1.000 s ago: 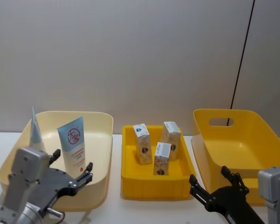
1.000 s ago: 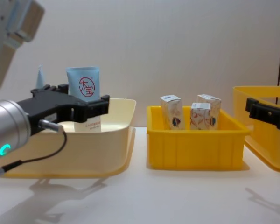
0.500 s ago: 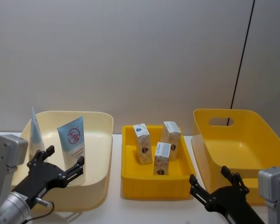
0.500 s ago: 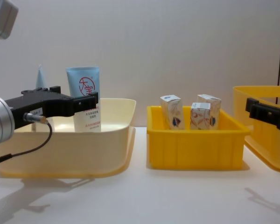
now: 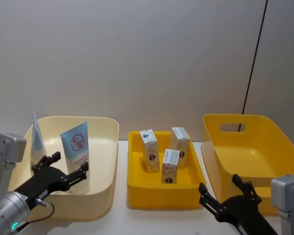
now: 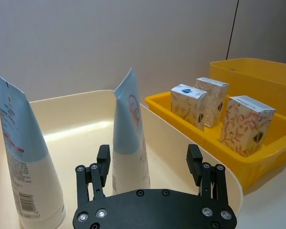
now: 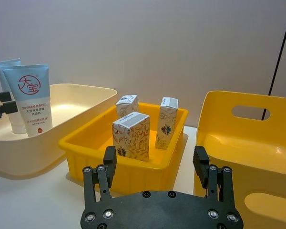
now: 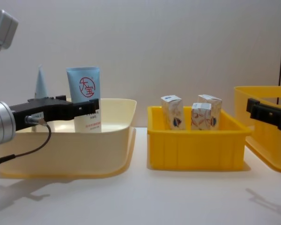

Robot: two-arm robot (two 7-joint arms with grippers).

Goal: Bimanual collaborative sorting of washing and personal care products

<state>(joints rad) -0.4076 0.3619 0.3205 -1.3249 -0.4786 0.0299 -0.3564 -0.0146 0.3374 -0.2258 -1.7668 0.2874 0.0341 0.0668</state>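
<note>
grey wall behind, left gripper [image 6: 148,153] wide open and empty, upright light-blue tube [image 6: 128,125] dead ahead between its jaws; right gripper [image 7: 155,157] open, idle, farther off.

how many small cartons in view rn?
3, all standing in the middle yellow crate: left carton, back-right carton, front carton nearest the robot. The crate's walls could hide one lying flat.
</note>
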